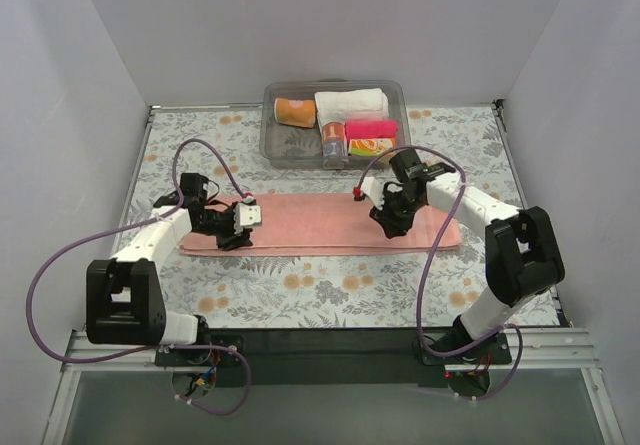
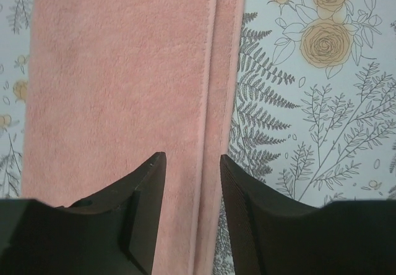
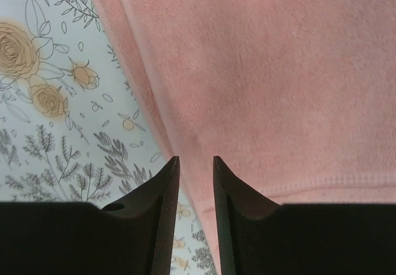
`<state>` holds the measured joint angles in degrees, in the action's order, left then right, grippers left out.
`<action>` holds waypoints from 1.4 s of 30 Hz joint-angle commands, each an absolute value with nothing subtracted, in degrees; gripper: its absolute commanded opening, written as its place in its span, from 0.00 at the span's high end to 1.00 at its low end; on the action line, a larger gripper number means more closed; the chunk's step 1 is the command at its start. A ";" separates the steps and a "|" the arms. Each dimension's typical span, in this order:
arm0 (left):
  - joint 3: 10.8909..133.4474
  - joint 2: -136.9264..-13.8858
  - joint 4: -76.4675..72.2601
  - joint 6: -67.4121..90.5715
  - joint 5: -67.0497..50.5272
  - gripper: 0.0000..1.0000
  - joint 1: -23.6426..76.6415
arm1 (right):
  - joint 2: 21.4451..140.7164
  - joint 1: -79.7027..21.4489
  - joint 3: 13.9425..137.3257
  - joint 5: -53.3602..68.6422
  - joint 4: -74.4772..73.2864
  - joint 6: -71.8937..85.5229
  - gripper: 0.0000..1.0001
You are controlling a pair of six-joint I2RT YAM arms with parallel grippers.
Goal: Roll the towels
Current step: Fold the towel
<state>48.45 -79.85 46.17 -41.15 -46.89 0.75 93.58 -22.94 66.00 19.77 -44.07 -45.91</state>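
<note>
Above the flat pink towel [image 1: 320, 227], left tool [image 2: 192, 157] and right tool [image 3: 196, 159] hang part-open and empty, the cloth seemingly awaiting a grip on one end.

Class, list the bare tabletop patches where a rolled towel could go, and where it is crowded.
Free: the floral tabletop between the pink towel and the near edge; also left and right of the clear bin. Crowded: the roll-filled bin, and the towel, with the left gripper and right gripper over it.
</note>
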 commanded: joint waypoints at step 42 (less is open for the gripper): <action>37.88 -79.19 25.84 -42.46 -38.94 0.76 14.68 | 95.36 -41.40 55.99 7.73 -23.12 -42.89 0.71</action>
